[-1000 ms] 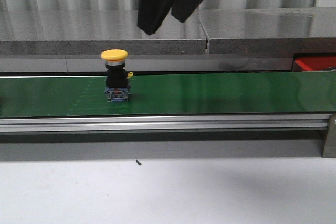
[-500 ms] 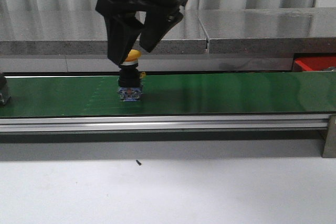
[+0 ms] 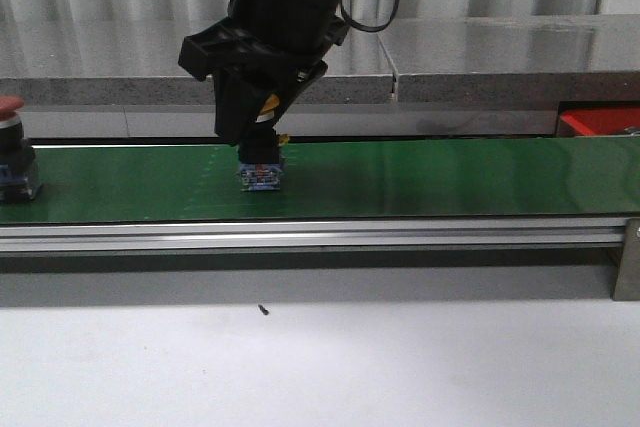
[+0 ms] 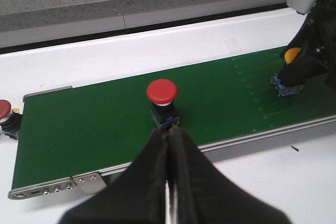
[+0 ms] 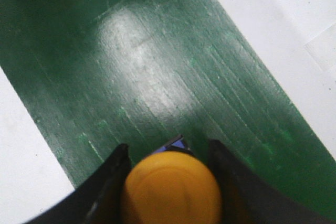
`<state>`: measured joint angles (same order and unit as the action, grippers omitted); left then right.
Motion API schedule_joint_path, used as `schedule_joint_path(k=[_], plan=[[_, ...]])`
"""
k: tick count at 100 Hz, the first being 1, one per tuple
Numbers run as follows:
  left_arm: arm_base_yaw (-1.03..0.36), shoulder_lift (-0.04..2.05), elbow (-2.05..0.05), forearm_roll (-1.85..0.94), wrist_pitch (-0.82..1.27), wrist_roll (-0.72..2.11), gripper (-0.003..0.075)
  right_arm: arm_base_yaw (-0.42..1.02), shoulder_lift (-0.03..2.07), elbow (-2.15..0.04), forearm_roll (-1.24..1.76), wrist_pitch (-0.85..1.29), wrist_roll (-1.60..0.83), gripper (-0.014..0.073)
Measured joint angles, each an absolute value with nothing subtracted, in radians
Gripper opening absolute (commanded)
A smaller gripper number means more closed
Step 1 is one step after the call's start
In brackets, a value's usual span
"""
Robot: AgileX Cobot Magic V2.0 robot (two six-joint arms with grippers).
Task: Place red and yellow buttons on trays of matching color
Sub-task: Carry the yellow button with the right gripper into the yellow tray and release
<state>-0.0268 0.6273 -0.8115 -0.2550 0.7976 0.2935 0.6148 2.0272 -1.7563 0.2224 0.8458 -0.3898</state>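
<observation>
A yellow button [image 3: 262,175] stands upright on the long green belt [image 3: 450,177]. My right gripper [image 3: 258,137] has come down over it, one finger on each side, closed against it. In the right wrist view the yellow cap [image 5: 170,187] fills the gap between the fingers of the right gripper [image 5: 168,146]. A red button [image 3: 12,152] rides the belt at the far left. My left gripper [image 4: 169,132] is shut and empty, high above the table. A corner of the red tray [image 3: 600,121] shows behind the belt at the right. No yellow tray is in view.
A second red button [image 4: 4,109] sits off the belt's end on the white table. A grey ledge [image 3: 480,67] runs behind the belt. The belt's metal rail [image 3: 300,237] runs along its front edge, with an end post [image 3: 628,262] at the right.
The yellow button has ridden the belt to the right. My right gripper has dropped from above and closed round it. A red button has entered at the left.
</observation>
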Motion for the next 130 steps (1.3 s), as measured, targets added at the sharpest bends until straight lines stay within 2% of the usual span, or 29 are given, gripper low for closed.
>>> schedule_joint_path(k=[27, 56, 91, 130], plan=[[-0.027, 0.627, -0.812, -0.255, 0.798, 0.294, -0.0019, 0.583, 1.930, -1.702, 0.226, 0.824, -0.349, 0.0042], [-0.027, 0.627, -0.812, -0.255, 0.798, 0.294, -0.0019, 0.435, 1.707, -1.466, 0.226, 0.779, -0.322, 0.0042], [-0.027, 0.627, -0.812, -0.255, 0.798, 0.294, -0.0019, 0.127, 1.445, -1.207, 0.226, 0.733, -0.308, 0.0042], [-0.027, 0.627, -0.812, -0.255, 0.798, 0.294, -0.0019, -0.234, 1.364, -1.045, 0.226, 0.739, -0.260, 0.0042]])
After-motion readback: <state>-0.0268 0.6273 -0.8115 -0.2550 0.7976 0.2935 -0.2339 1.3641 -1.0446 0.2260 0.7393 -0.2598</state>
